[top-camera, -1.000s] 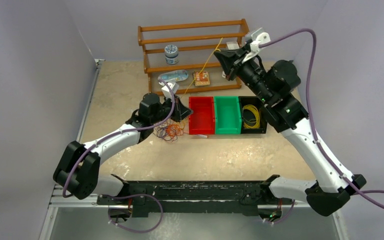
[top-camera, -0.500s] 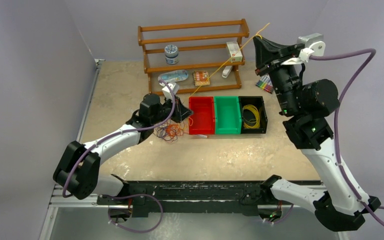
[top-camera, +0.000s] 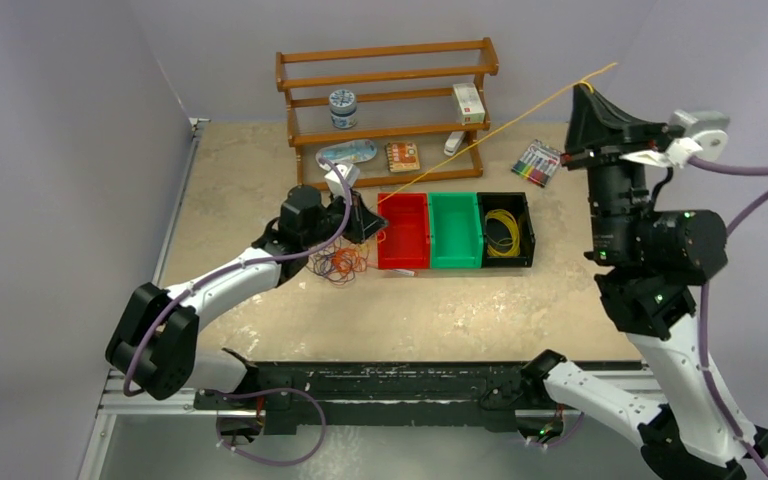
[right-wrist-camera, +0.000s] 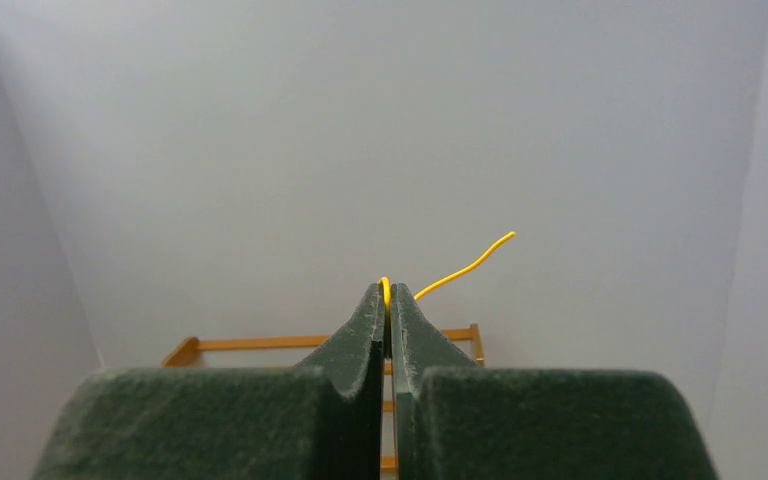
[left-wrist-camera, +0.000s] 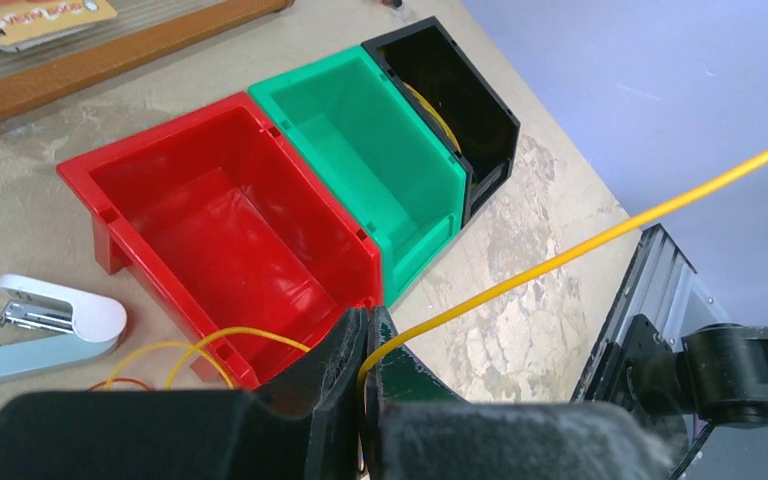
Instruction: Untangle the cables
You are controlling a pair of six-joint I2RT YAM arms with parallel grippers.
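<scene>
A tangle of orange-red, yellow and dark cables (top-camera: pixel 338 264) lies on the table left of the red bin (top-camera: pixel 403 232). A yellow cable (top-camera: pixel 480 132) runs taut from my left gripper (top-camera: pixel 372 222) up to my right gripper (top-camera: pixel 582 88). My left gripper (left-wrist-camera: pixel 371 330) is shut on this yellow cable (left-wrist-camera: pixel 580 250) low beside the red bin (left-wrist-camera: pixel 210 215). My right gripper (right-wrist-camera: pixel 388 295) is shut on the yellow cable (right-wrist-camera: pixel 460 265) high at the back right, its free end sticking out. A coiled yellow cable (top-camera: pixel 503 232) lies in the black bin (top-camera: pixel 525 232).
A green bin (top-camera: pixel 456 231) sits between the red and black bins. A wooden rack (top-camera: pixel 390 105) at the back holds a jar, a box and small items. Coloured markers (top-camera: pixel 537 165) lie at the back right. A white stapler (left-wrist-camera: pixel 50 312) lies by the red bin.
My right gripper has swung right and away from the rack with the yellow cable, drawing it longer and tauter. My left gripper has stayed in place.
</scene>
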